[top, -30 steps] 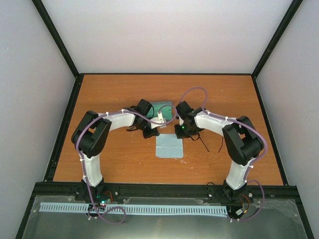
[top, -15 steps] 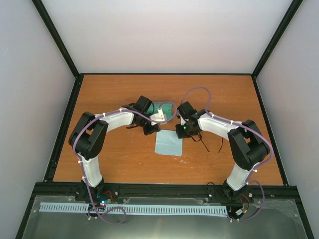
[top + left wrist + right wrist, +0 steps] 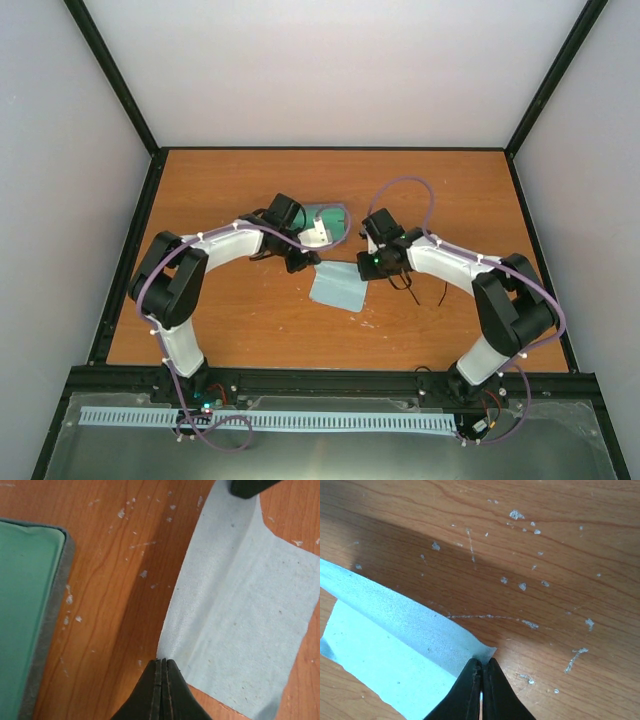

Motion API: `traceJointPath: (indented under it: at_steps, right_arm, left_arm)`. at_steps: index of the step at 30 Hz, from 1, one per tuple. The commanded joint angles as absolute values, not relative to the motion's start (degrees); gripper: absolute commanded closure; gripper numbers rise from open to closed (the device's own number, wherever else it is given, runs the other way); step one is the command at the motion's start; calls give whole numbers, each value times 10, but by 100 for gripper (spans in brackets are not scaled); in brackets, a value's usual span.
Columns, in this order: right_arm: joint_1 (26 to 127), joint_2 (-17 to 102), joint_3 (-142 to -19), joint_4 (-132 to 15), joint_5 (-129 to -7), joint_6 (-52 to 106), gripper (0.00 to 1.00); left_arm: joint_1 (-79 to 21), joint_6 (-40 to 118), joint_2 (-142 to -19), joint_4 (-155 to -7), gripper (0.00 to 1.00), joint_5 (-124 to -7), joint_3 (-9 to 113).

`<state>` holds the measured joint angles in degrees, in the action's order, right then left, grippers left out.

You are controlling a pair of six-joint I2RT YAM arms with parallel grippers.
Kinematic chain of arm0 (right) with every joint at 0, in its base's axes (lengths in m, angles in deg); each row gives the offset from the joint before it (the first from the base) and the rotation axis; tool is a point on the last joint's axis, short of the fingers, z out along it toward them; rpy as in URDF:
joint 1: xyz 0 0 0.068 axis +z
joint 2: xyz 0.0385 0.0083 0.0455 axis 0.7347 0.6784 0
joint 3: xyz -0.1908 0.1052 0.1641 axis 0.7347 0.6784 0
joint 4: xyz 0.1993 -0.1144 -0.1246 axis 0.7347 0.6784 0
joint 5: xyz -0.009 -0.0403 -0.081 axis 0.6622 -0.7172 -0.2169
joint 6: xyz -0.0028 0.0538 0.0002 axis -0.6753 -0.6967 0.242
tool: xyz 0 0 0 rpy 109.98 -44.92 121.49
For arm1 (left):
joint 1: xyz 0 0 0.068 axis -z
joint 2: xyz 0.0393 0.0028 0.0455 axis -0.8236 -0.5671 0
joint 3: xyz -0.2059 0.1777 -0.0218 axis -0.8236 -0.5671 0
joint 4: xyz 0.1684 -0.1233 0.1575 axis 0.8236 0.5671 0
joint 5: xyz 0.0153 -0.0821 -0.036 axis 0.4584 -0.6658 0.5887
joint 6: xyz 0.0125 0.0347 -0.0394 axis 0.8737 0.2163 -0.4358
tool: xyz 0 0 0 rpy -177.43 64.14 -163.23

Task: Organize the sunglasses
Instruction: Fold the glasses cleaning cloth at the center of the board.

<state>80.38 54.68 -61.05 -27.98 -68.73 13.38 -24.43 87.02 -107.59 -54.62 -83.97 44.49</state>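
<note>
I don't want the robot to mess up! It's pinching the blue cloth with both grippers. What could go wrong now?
The left gripper and right gripper each pinch only a corner tip of the cloth, so it might slip out. The sunglasses lie close beside the right arm, so a swing could knock them. The open case sits near the left gripper and might get bumped.

I was operating remotely in what looked like a robotics lab test cell: plain pale walls [image 3: 340,70] boxed in by a black frame [image 3: 110,70], a scuffed wood-grain table [image 3: 240,320], a black mounting rail [image 3: 330,380] and a slotted white cable duct [image 3: 300,420] along the near edge.
</note>
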Motion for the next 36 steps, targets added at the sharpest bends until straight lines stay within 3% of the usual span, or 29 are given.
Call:
traceJointPath:
  at_steps: [1, 36]
  right_arm:
    - [809, 519, -595, -304, -679, 137, 97]
    - [852, 506, -515, -336, -625, 125, 97]
  left_arm:
    - [-238, 881, -1052, -548, 99, -860, 434]
    - [-238, 931, -1057, -522, 98, -911, 370]
